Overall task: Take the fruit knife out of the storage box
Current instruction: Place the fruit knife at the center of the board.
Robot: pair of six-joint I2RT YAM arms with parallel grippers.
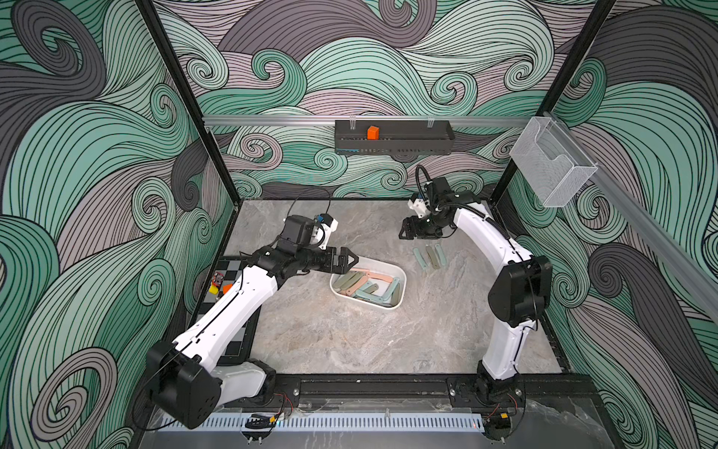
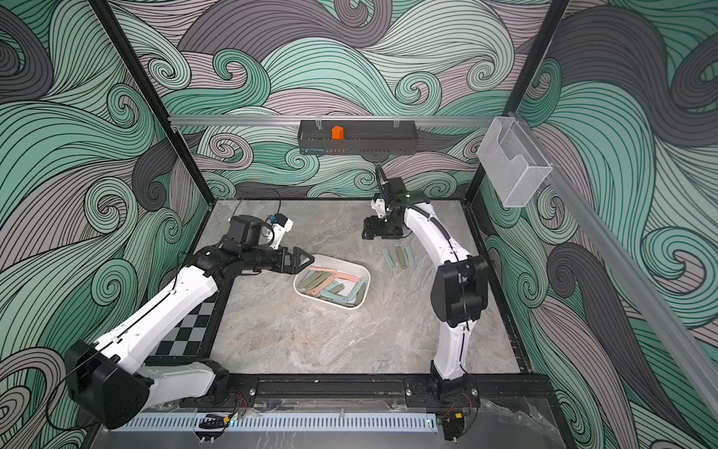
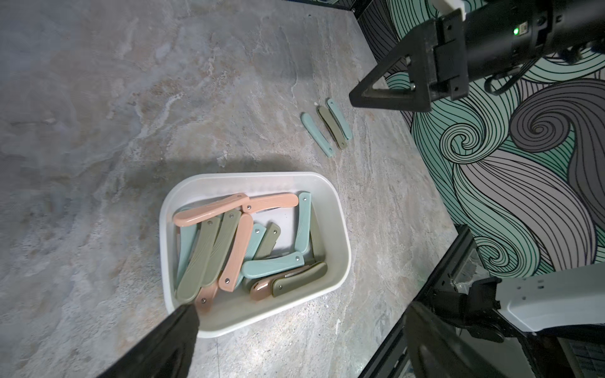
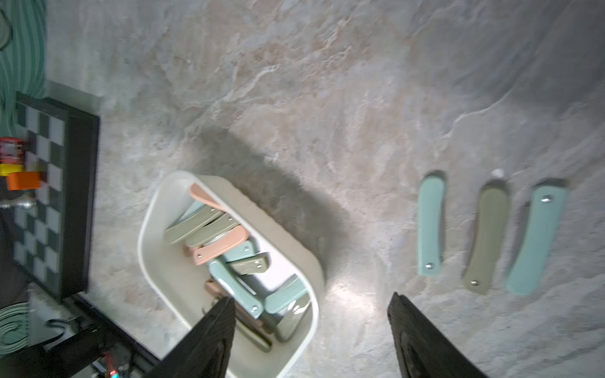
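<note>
The white storage box (image 1: 373, 304) (image 2: 338, 305) lies mid-table and holds several folded fruit knives (image 3: 242, 242) with pink, olive and teal handles. Three more folded knives (image 1: 430, 256) (image 2: 400, 256) (image 4: 487, 239) lie side by side on the table to its right. My left gripper (image 1: 351, 259) (image 2: 307, 259) (image 3: 299, 311) hangs open over the box's left end with nothing between its fingers. My right gripper (image 1: 404, 232) (image 2: 367, 229) (image 4: 312, 297) stands open and empty above the table, just behind the three laid-out knives.
A chessboard (image 1: 233, 272) with small coloured pieces (image 1: 217, 285) lies at the left edge under the left arm. A black slotted tray (image 1: 412, 138) with an orange block (image 1: 373, 132) hangs on the back rail. A clear mesh basket (image 1: 551, 167) hangs at the right.
</note>
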